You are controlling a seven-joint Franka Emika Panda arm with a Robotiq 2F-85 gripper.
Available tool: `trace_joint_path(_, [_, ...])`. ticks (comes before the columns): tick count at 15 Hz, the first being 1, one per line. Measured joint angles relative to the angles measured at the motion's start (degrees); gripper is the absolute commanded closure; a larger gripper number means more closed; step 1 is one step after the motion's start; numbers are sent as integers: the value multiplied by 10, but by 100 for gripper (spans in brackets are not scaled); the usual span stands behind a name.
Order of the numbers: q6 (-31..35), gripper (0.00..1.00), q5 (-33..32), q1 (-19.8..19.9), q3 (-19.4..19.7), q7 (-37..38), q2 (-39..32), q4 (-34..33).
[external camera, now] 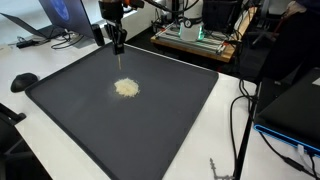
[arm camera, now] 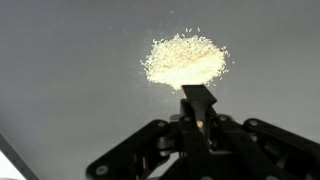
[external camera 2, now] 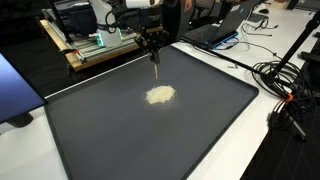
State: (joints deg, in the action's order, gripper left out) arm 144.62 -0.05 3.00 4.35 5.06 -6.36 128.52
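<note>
A small pile of pale grains (external camera: pixel 126 88) lies near the middle of a large dark mat (external camera: pixel 80 120); both also show in the exterior view (external camera 2: pixel 160 94) (external camera 2: pixel 150 140). My gripper (external camera: pixel 117 35) (external camera 2: pixel 153 40) hangs over the mat's far part, above and behind the pile. It is shut on a thin pale wooden-looking stick (external camera 2: pixel 157 58) that points down and stays clear of the mat. In the wrist view the gripper (arm camera: pixel 198 118) clamps the tool (arm camera: pixel 197 98), whose tip sits just short of the pile (arm camera: pixel 186 58).
A laptop (external camera: pixel 60 15) (external camera 2: pixel 225 25) and a wooden board with electronics (external camera: pixel 195 40) (external camera 2: pixel 95 45) stand beyond the mat. Cables (external camera 2: pixel 285 85) lie on the white table beside it. A black rounded object (external camera: pixel 23 82) sits at the mat's corner.
</note>
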Motion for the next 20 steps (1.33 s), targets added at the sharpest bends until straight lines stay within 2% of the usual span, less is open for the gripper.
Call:
trace_joint_path(6, [0, 97, -11, -9, -4, 13, -28, -11])
trace_joint_path(15, [-2, 97, -19, -22, -5, 37, -99, -66])
trace_joint_path(20, [-28, 97, -35, -27, -2, 61, -133, -97])
